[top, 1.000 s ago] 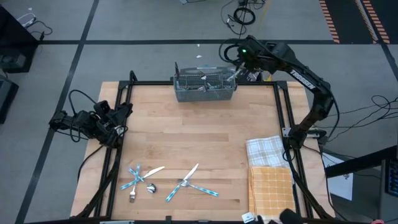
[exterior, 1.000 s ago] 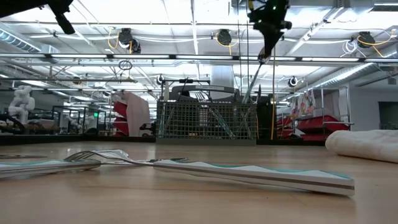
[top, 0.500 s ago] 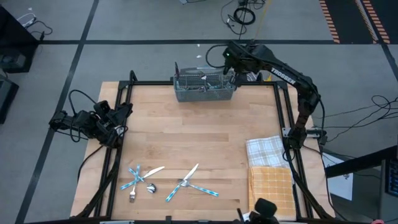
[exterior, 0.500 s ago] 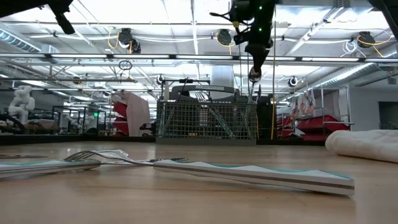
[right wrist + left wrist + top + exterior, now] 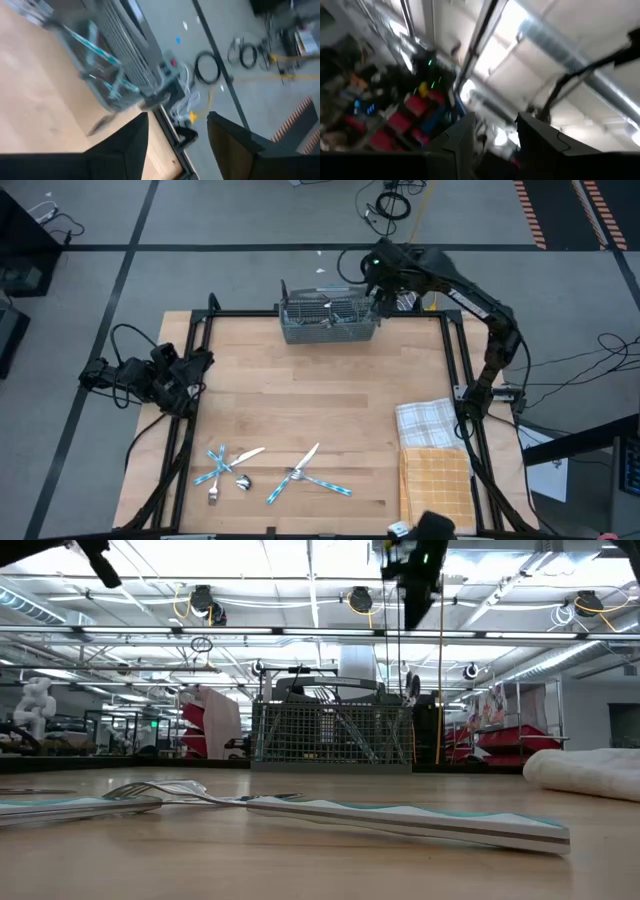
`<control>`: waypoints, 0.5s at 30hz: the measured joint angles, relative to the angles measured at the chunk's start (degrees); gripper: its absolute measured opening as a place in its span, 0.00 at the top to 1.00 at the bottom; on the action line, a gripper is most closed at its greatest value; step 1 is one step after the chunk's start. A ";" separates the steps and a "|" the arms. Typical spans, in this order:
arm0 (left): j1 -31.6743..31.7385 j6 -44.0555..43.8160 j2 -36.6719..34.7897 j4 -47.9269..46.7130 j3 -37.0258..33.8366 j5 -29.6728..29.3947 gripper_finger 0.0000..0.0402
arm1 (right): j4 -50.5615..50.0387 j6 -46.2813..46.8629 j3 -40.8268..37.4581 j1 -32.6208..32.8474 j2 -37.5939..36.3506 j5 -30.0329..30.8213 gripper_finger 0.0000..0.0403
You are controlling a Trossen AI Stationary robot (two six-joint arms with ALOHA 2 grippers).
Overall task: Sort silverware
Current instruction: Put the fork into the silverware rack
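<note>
My right gripper (image 5: 378, 296) hangs open just above the right end of the grey wire-mesh caddy (image 5: 328, 318) at the table's far edge, with nothing between its fingers (image 5: 177, 145). Teal-handled silverware (image 5: 102, 55) stands inside the caddy, and one piece's head (image 5: 411, 686) pokes out above the caddy's right end. More silverware lies loose on the near part of the table in two small heaps (image 5: 225, 467) (image 5: 308, 476). My left gripper (image 5: 197, 363) waits open at the table's left edge, its fingers (image 5: 540, 142) aimed up at the ceiling.
A white checked cloth (image 5: 428, 420) and an orange checked cloth (image 5: 437, 480) lie at the near right. A black frame rail (image 5: 452, 350) runs along the table's sides. Bare wood (image 5: 320, 395) lies between the caddy and the loose silverware.
My right gripper, shut on a piece of silverware above the caddy's right end, has gone down and a little toward the table's left, then opened and let go. The piece has dropped into the caddy, and the gripper now stands higher above it.
</note>
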 joint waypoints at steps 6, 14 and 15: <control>0.00 -12.47 6.56 -36.25 13.13 6.46 0.62 | -2.16 3.28 12.03 4.30 -4.52 -4.93 0.55; -2.95 -18.67 33.49 -64.51 32.90 29.18 0.62 | -5.08 9.63 14.69 9.32 -9.01 -4.93 0.55; -3.91 -20.88 36.40 -66.62 34.22 30.61 0.62 | -6.00 10.78 14.67 9.62 -9.03 -4.90 0.55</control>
